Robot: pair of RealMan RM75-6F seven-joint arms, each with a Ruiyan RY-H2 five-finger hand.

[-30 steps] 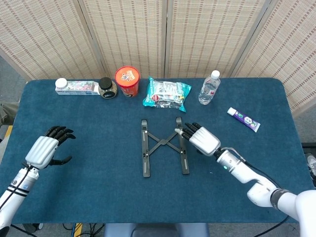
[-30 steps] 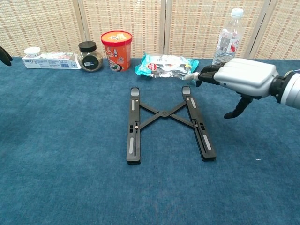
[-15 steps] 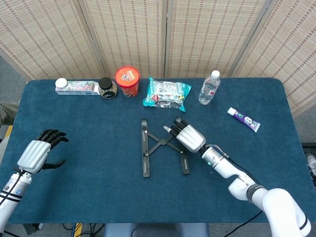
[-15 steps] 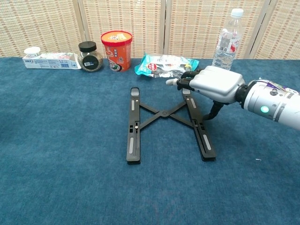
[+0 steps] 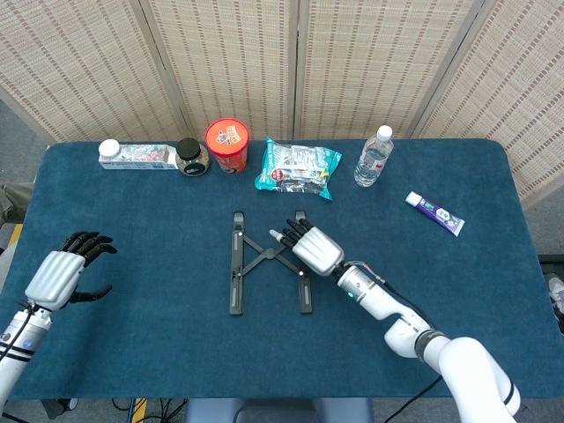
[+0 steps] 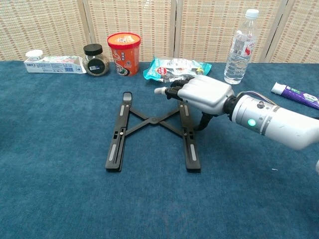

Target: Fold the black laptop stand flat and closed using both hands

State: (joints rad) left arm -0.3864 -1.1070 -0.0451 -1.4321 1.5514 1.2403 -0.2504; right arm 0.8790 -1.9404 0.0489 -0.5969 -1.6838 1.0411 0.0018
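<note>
The right hand (image 6: 202, 94) rests on the laptop stand's (image 6: 149, 130) right rail, fingers extended, gripping nothing; the left hand (image 5: 60, 273) hovers open, far left.

One black X-braced laptop stand (image 5: 267, 261), one clear plastic water bottle (image 5: 374, 157), one red snack tub (image 5: 227, 144), one dark-lidded glass jar (image 5: 192, 158), one teal snack bag (image 5: 298, 167), one purple toothpaste tube (image 5: 434, 212), one white carton (image 5: 135, 156).

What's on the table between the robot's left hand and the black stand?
Nothing. In the head view, only bare blue tablecloth stretches from the left hand to the black laptop stand.
</note>
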